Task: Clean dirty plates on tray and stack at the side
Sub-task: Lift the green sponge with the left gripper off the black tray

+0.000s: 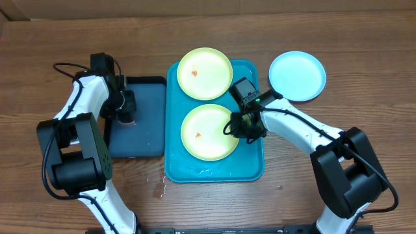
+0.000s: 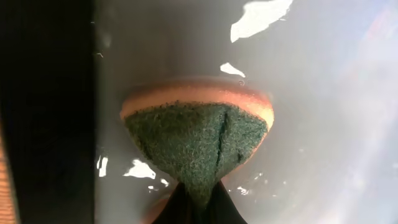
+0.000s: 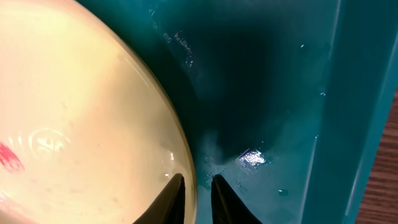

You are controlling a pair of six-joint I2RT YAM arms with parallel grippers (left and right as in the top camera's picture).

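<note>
The teal tray [image 1: 250, 166] holds two pale yellow-green plates, one at the back [image 1: 205, 73] and one nearer the front [image 1: 209, 132], each with a small red-orange smear. A light blue plate [image 1: 297, 75] lies on the table to the tray's right. My right gripper [image 1: 236, 125] [image 3: 198, 183] stands at the near plate's [image 3: 81, 112] right rim, one finger over the plate and one over the tray floor [image 3: 261, 93], jaws narrowly apart. My left gripper [image 1: 125, 109] [image 2: 198, 208] is shut on a green-and-orange sponge [image 2: 199, 137] over the dark tray.
The dark navy tray [image 1: 146, 123] sits just left of the teal tray, its wet floor [image 2: 323, 124] under the sponge. Water drops lie on the wood table [image 1: 159, 185] near the teal tray's front left corner.
</note>
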